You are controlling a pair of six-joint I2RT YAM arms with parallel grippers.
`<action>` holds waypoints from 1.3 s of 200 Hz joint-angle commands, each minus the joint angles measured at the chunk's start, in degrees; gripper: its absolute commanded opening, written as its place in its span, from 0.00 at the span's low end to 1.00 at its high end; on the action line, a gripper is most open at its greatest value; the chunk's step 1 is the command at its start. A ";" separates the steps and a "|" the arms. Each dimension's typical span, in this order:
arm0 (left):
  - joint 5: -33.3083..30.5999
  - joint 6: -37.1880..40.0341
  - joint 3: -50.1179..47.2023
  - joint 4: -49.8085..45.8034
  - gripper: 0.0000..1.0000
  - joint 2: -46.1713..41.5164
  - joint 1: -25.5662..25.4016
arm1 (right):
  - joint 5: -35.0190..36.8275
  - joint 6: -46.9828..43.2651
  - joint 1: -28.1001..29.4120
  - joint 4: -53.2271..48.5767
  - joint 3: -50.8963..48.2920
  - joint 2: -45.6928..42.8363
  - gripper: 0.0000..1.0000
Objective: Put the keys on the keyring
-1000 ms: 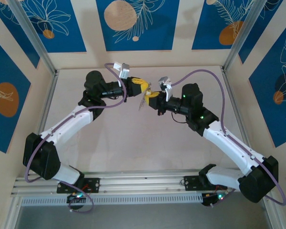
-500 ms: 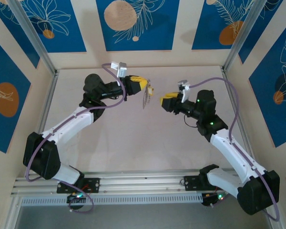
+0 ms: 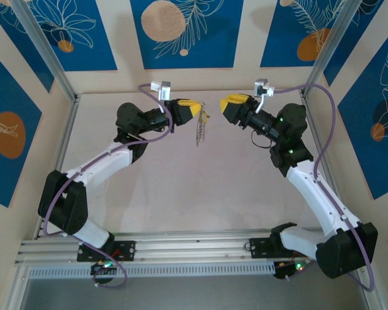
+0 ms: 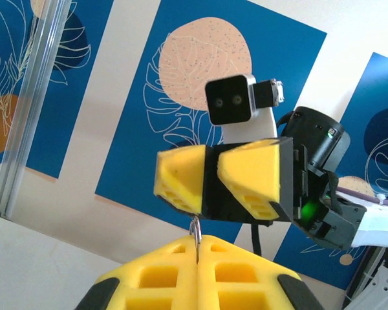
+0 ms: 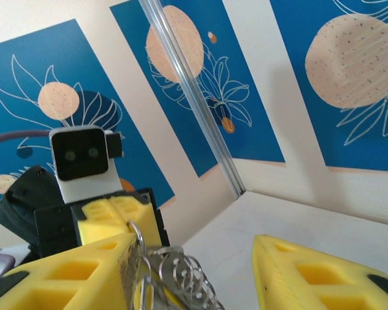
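1. Your left gripper (image 3: 196,111) is clamped shut on the top of the keyring (image 3: 199,131), so the hold is in place.
2. Your right gripper (image 3: 228,103) faces the left gripper from nearby, half open and empty.
3. The keyring dangles below the left gripper as pale silvery coiled loops.
4. The key (image 3: 205,117) is a tan speck at the left gripper's tip. I can't tell whether it is threaded, so treat that step as unconfirmed.

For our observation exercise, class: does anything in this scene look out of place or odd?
The keyring is off the table, dangling in mid-air from the tip of the shut left tool. The right tool is open, apart from it, holding nothing.
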 commanded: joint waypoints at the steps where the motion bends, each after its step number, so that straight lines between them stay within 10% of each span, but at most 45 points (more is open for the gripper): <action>1: -0.61 -0.94 0.03 4.59 0.00 -0.40 -0.34 | -0.89 2.30 0.74 2.57 1.92 2.15 0.50; 106: 0.39 -0.06 2.34 3.46 0.00 0.39 -0.35 | 1.50 -7.12 10.44 -8.19 -3.13 -2.54 0.22; 192: 1.06 -0.89 2.93 3.81 0.00 0.59 -0.38 | -1.29 1.52 0.56 -2.09 -1.04 -2.82 0.52; 260: 0.01 -3.78 1.84 7.73 0.00 0.94 -0.43 | -9.22 13.16 0.32 16.86 1.00 5.74 0.54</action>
